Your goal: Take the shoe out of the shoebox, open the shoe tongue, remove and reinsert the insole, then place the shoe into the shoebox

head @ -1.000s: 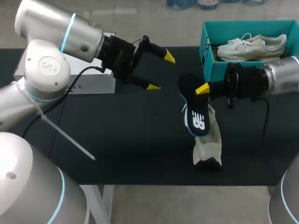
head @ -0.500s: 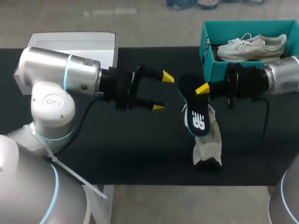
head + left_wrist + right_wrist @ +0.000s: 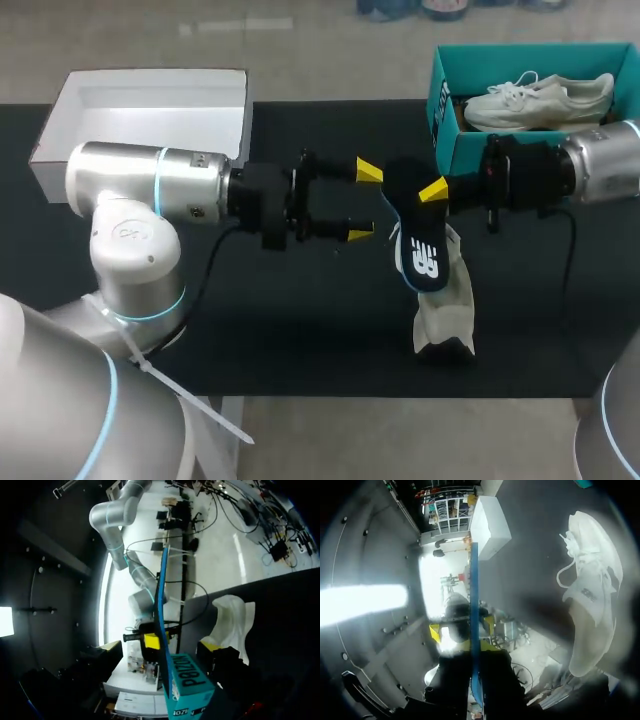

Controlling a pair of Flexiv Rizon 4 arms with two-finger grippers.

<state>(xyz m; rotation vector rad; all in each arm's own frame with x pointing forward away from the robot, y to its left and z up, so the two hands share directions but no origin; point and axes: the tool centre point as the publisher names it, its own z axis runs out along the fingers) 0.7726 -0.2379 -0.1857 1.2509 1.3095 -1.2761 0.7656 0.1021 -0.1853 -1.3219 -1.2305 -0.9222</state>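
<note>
Pinching insole (image 3: 420,255) above shoe (image 3: 447,312): R jaws clamped on it; L jaws spread wide, empty, just beside it.

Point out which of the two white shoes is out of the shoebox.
The shoe standing on the black table, directly below the insole that the right gripper holds. The other shoe lies inside the teal shoebox.

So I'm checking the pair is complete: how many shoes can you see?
2. One white shoe lies in the teal shoebox; the other shoe is on the table, partly behind the insole held by the right hand. No sign of others.
</note>
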